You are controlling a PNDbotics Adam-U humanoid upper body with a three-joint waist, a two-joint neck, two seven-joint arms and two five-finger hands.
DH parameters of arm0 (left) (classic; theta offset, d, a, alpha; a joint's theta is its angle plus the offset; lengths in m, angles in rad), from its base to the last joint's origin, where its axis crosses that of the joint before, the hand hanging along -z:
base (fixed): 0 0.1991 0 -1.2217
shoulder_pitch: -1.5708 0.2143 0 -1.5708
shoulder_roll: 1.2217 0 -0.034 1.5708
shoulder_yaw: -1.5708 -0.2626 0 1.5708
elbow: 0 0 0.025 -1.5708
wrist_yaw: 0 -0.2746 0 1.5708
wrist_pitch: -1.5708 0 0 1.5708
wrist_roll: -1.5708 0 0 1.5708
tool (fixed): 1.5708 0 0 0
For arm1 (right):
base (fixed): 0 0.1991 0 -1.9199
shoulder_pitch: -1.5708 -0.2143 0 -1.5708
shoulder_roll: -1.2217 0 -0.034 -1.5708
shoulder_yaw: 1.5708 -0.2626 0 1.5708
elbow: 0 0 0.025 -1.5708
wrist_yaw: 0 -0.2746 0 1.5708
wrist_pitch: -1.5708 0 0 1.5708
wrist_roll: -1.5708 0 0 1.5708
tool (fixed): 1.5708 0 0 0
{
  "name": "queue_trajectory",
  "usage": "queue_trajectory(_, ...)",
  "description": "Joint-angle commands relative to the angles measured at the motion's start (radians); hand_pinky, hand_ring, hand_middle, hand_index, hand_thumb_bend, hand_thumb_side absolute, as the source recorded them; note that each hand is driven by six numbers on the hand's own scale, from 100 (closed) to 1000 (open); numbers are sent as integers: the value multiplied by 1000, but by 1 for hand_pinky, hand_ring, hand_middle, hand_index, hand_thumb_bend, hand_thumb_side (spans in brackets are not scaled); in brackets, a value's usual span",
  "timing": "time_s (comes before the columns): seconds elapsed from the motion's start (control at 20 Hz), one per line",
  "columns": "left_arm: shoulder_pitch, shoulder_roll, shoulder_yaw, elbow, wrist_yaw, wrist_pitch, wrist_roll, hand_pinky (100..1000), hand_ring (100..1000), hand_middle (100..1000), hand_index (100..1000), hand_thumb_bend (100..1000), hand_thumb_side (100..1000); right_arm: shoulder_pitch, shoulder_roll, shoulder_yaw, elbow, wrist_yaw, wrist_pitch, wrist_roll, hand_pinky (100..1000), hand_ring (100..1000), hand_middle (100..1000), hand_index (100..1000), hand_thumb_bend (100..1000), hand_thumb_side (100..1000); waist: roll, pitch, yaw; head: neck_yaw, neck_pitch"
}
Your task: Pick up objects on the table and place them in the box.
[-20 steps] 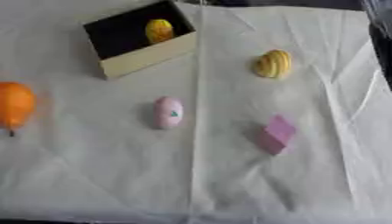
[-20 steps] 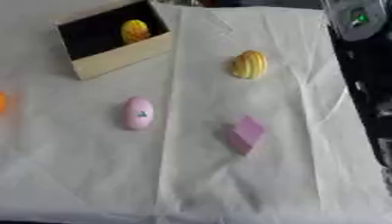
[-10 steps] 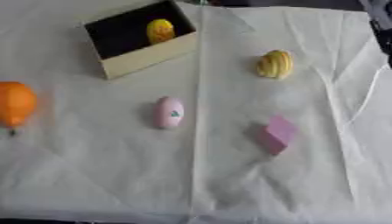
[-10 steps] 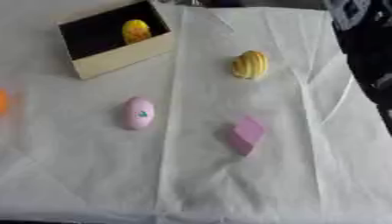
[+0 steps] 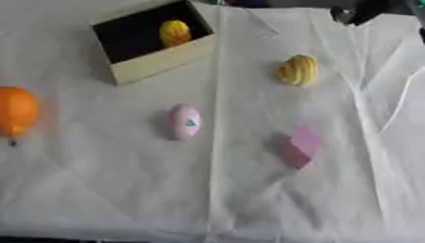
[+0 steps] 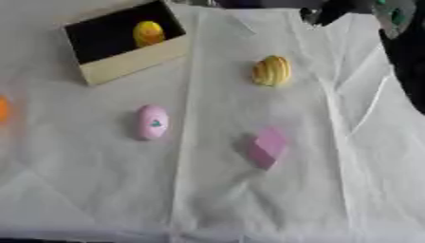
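A tan box (image 5: 162, 60) with a black inside stands at the back left, and a yellow rounded object (image 5: 174, 32) lies in it. On the white cloth lie a yellow ribbed object (image 5: 298, 70), a pink oval object (image 5: 184, 121) with a small green mark, and a pink block (image 5: 300, 146). An orange round object (image 5: 16, 110) sits at the left edge. A dark part of my right arm or hand (image 6: 334, 11) shows at the top right, above the cloth and away from every object. My left hand shows in no view.
A white creased cloth (image 5: 249, 199) covers the table. A grey part with green on it (image 6: 395, 11) and a black mass (image 6: 408, 61) fill only the upper right corner. The cloth's front edge runs along the bottom.
The dark shape at the top right has come in a little to the left. The objects on the cloth lie where they were.
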Motion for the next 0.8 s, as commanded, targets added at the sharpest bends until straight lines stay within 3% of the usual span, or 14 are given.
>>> queue_trajectory(0.05,-6,32,2,-19,1,0,-1,800,756,753,844,100,596,-3,-58,1,-47,-22,-15,60,876,971,904,945,106,320,-11,-27,-1,3,4)
queue_trajectory(0.6,-12,29,-1,-19,3,1,-4,800,756,754,843,100,599,74,-74,31,-123,-88,-9,88,881,979,912,957,149,293,-12,-21,9,-3,4)
queue_trajectory(0.8,-14,29,-2,-19,3,1,-5,800,756,755,843,100,602,106,-85,37,-154,-128,-15,97,881,974,892,949,114,264,-13,-19,12,-1,4)
